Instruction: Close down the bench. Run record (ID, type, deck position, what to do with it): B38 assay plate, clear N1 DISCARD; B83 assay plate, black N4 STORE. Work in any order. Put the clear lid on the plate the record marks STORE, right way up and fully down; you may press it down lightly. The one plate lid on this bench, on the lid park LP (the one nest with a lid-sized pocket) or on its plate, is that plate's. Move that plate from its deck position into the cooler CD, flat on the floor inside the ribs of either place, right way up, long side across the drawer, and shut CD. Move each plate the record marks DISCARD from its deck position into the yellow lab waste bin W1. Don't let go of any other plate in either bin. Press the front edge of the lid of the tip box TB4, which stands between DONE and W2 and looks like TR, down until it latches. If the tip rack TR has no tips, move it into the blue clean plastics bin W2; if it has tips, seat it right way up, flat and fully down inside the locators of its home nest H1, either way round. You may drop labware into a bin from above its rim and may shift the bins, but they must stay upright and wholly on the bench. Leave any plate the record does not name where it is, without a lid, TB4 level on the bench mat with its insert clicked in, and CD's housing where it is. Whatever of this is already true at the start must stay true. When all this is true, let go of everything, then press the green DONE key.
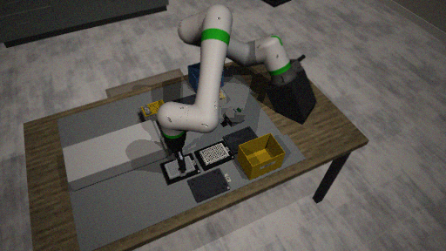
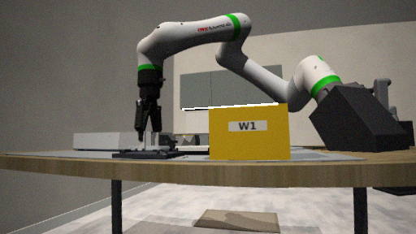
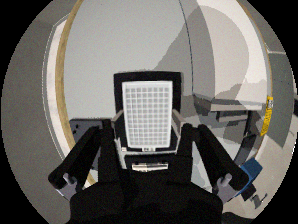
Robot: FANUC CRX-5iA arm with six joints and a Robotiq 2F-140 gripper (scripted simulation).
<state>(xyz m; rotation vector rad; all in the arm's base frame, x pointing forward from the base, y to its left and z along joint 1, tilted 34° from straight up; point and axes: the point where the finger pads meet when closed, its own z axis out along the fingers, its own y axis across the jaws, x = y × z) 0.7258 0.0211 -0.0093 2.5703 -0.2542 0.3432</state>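
Wooden bench [image 1: 43,209] carries a grey mat [image 1: 109,209]. Nearest its front edge lies a flat dark nest [image 1: 208,185]. Just behind it the gripper [image 1: 181,166] points straight down, its fingers clamped at mid-width on a clear pale labware piece [image 1: 172,170] seated in a black nest [image 1: 166,176]; lid or plate, I cannot tell. Beside it sits a black-framed gridded plate [image 1: 213,153], then the yellow bin W1 [image 1: 250,167]. Farther back stand a long pale box [image 1: 104,152] and a blue bin [image 1: 193,76].
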